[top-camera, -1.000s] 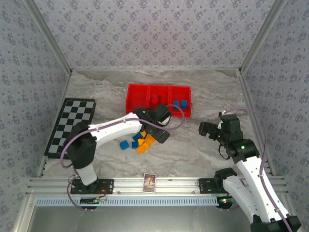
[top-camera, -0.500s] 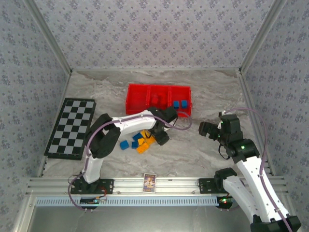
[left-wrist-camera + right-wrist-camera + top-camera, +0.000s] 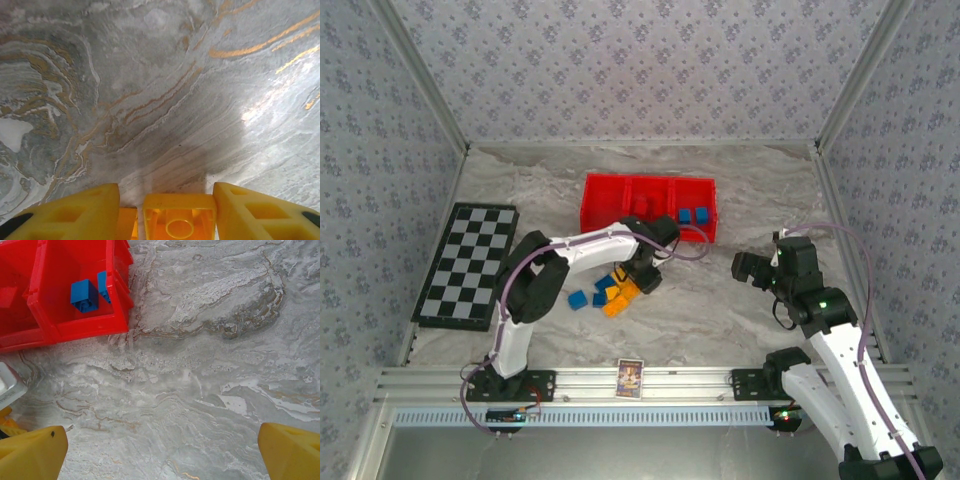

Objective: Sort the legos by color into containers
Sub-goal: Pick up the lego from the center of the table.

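Yellow lego [image 3: 180,222] between both fingers [image 3: 260,215] of left pincer [image 3: 166,200]

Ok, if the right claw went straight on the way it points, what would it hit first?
Probably bare tabletop: the right claw aims at open marble, with the red tray off to the left, though depth is unclear.

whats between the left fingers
An orange-yellow lego, hollow side facing the camera, sits between the left fingers, seen in the left wrist view.
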You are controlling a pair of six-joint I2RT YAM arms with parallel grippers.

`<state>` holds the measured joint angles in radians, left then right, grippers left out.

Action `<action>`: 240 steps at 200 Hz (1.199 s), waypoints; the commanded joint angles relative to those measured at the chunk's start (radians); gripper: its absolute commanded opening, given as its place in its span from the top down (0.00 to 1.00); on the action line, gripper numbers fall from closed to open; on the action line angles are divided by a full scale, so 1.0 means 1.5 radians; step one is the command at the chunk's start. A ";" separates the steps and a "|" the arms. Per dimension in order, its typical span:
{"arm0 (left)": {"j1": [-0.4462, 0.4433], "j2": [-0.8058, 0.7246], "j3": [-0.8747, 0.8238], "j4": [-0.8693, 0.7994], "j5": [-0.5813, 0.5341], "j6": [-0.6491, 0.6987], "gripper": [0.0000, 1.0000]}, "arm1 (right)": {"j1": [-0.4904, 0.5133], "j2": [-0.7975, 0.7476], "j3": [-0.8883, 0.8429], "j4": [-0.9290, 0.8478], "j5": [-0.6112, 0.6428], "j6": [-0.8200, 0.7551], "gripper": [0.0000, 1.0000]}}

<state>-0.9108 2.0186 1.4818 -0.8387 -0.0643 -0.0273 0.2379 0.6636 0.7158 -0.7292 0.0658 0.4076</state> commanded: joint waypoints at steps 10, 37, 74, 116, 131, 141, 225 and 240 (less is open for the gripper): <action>0.000 0.012 -0.014 -0.019 0.010 0.000 0.52 | -0.004 -0.005 -0.007 -0.004 -0.002 0.005 0.00; 0.004 0.006 -0.028 -0.020 0.011 -0.012 0.53 | -0.004 -0.004 -0.007 -0.004 -0.002 0.005 0.00; 0.005 0.002 -0.040 -0.029 0.009 -0.031 0.63 | -0.004 -0.004 -0.007 -0.003 -0.001 0.004 0.00; 0.007 -0.027 -0.052 -0.012 -0.001 -0.053 0.76 | -0.005 -0.004 -0.007 -0.003 -0.002 0.005 0.00; 0.006 -0.050 -0.051 -0.002 -0.021 -0.066 0.79 | -0.004 -0.004 -0.007 -0.003 -0.002 0.004 0.00; 0.008 -0.065 -0.048 0.002 -0.032 -0.074 0.81 | -0.006 -0.005 -0.007 -0.004 -0.001 0.005 0.00; 0.117 -0.191 0.041 0.032 -0.144 -0.149 0.84 | -0.007 -0.004 -0.008 0.002 -0.001 0.002 0.00; 0.149 -0.169 0.080 0.033 -0.163 -0.143 0.84 | -0.008 -0.003 -0.008 0.002 -0.002 0.002 0.00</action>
<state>-0.7578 1.7512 1.5154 -0.8043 -0.2241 -0.2146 0.2329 0.6636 0.7147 -0.7288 0.0635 0.4072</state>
